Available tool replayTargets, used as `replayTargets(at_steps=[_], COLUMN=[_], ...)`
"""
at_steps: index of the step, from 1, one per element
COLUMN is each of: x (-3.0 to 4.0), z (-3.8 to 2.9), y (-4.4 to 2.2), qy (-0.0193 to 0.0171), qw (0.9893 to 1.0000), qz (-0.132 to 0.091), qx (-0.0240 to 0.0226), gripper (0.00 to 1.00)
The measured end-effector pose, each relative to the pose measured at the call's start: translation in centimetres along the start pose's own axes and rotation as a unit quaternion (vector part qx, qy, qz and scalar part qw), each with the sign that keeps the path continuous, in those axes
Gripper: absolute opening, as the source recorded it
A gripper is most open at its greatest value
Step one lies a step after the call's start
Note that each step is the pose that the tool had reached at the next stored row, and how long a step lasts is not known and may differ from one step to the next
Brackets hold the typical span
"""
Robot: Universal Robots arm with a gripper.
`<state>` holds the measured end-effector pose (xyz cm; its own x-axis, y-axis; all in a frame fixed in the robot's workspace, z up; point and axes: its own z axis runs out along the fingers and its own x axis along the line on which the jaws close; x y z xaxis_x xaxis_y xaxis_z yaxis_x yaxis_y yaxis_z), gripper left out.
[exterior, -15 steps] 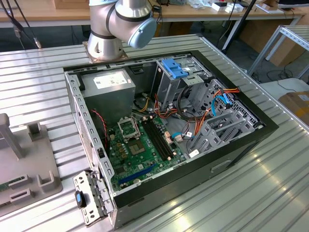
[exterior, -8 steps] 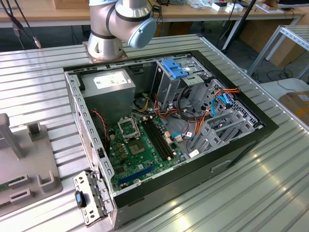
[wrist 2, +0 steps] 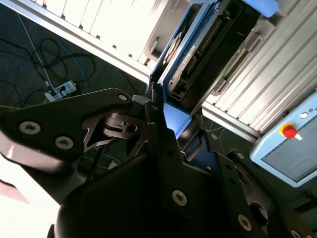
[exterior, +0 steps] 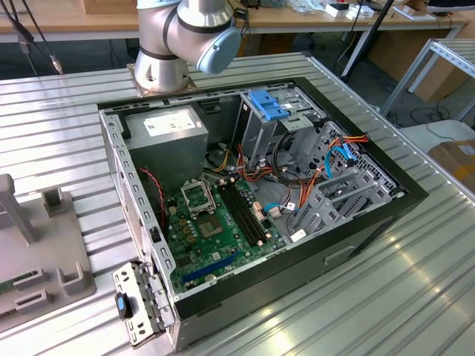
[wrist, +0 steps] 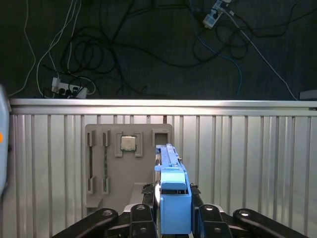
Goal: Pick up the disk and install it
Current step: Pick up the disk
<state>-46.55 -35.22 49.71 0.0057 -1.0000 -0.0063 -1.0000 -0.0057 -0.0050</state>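
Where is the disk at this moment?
In the first wrist view the disk stands edge-on, clamped in the gripper, over the ribbed table at the edge of the grey fixture plate.

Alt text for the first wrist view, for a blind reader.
The gripper, jaws shut on the disk, holds it edge-on in its blue carrier over a ribbed metal table. A grey fixture plate holding a chip lies on it.

Plastic against ribbed metal
The disk [wrist: 174, 218] wears a smooth blue plastic rail; the gripper [wrist: 173, 196] has matt black metal links; the table [wrist: 237, 148] is ribbed satin metal; the holder [wrist: 99, 163] looks matt grey plastic.
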Motion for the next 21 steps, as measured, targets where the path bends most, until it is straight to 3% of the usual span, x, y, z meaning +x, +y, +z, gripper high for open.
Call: replayTargets(at_steps=[3, 10, 14, 17, 19, 21], x=[0.00, -0.01, 0.00, 0.00, 0.02, 0.03], z=[-0.61, -0.63, -0.63, -0.63, -0.61, -0.60], y=[0.00, -0.03, -0.94, -1.12, -3.86, -4.99], qy=[0.0000, -0.0001, 0.0000, 0.0000, -0.0001, 0.0000], qw=[1.0000, 1.0000, 1.0000, 1.0000, 1.0000, 1.0000], qz=[0.000, 0.000, 0.000, 0.000, 0.000, 0.000], qx=[0.0000, 0.0001, 0.0000, 0.0000, 0.0001, 0.0001], gripper=[0.37, 0.37, 0.37, 0.37, 0.37, 0.37])
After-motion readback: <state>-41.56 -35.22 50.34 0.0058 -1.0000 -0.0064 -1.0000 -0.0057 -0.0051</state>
